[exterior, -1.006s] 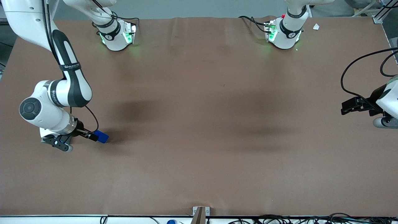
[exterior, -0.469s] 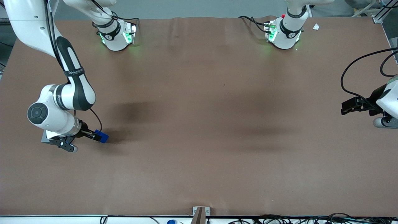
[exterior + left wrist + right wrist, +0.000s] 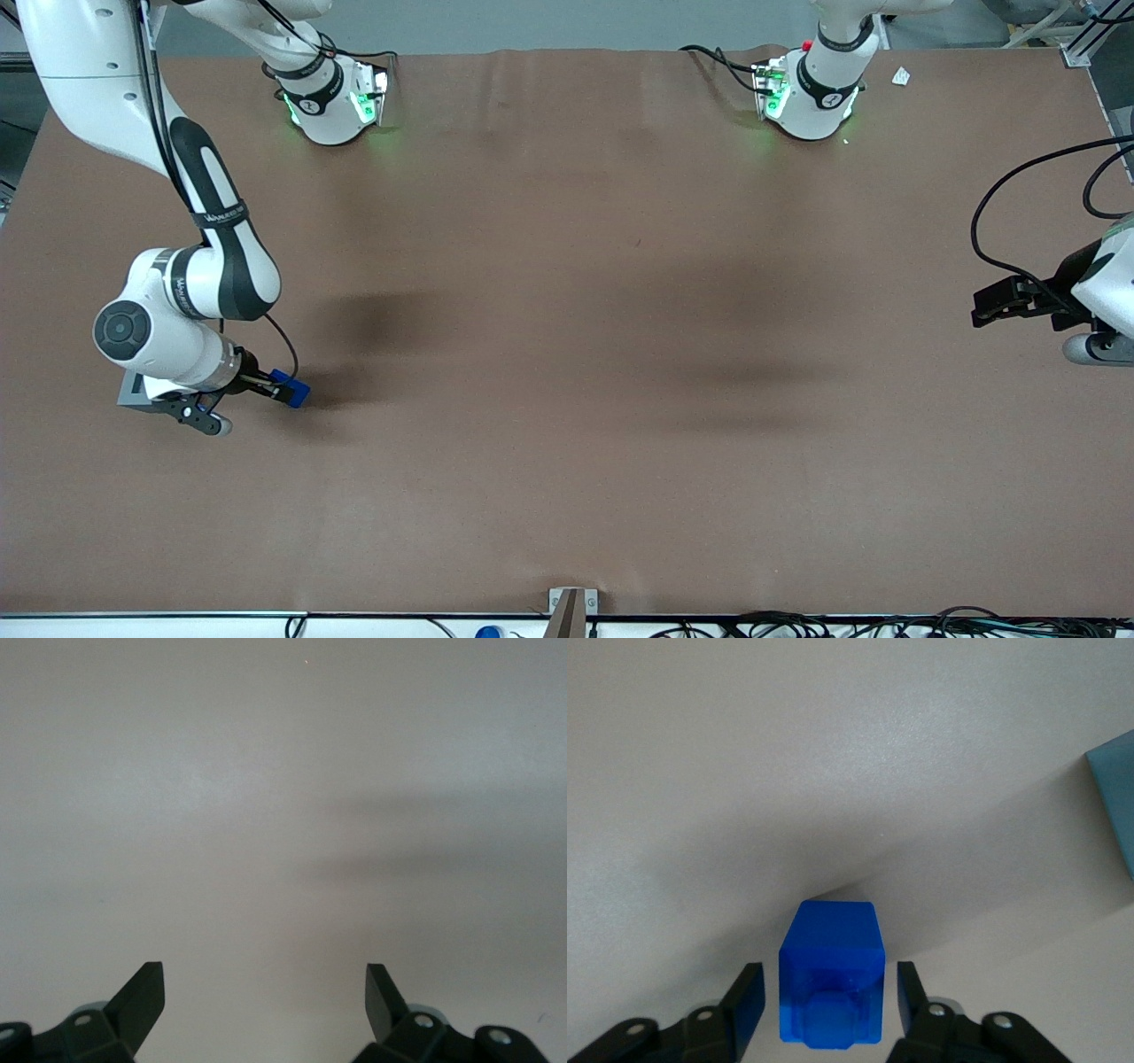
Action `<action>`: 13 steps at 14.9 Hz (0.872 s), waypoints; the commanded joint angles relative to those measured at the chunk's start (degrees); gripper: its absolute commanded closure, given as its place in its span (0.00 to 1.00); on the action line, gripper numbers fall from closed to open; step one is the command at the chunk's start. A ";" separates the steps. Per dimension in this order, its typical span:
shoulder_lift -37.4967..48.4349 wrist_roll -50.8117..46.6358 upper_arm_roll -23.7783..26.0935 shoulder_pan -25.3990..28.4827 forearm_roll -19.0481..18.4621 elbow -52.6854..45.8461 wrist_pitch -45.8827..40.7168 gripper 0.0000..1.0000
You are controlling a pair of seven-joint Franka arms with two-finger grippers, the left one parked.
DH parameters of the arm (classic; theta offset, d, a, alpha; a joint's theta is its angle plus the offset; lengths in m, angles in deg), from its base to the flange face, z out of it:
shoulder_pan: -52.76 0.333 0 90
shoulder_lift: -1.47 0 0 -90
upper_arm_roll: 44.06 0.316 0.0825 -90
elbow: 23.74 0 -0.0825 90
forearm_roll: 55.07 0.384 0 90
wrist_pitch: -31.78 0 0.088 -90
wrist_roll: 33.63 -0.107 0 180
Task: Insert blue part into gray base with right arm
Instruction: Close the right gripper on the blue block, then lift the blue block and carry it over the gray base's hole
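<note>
The blue part point(image 3: 293, 391) lies on the brown table near the working arm's end. My right arm's gripper point(image 3: 276, 386) reaches around it from above, low over the table. In the right wrist view the blue part point(image 3: 831, 970) sits between the fingers of the gripper point(image 3: 827, 973), with a narrow gap showing on each side, so the gripper is open. The gray base point(image 3: 131, 390) stands beside the blue part, farther toward the working arm's end, mostly hidden under my wrist. One corner of the gray base point(image 3: 1114, 806) shows in the right wrist view.
Two arm bases point(image 3: 332, 97) point(image 3: 811, 93) stand at the table's edge farthest from the front camera. The parked gripper point(image 3: 1010, 301) hangs at the table's other end. A small bracket point(image 3: 571, 607) and cables lie along the edge nearest that camera.
My right arm's wrist and elbow have swung toward the blue part and lowered slightly. The gripper stays around the blue part, which has hardly shifted.
</note>
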 commanded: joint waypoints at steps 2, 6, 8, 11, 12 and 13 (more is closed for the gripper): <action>-0.30 -0.82 0.27 0.19 0.48 0.36 0.75 0.45; -0.30 -0.82 0.18 0.10 0.48 0.36 0.49 0.68; -0.12 -0.64 0.18 0.10 0.39 0.01 -0.03 0.80; 1.97 0.32 0.00 -0.25 0.30 -1.74 -3.09 0.85; 2.86 0.76 -0.08 -0.51 0.21 -3.23 -5.55 0.85; 3.65 2.42 -0.17 -0.86 0.04 -4.73 -8.62 0.85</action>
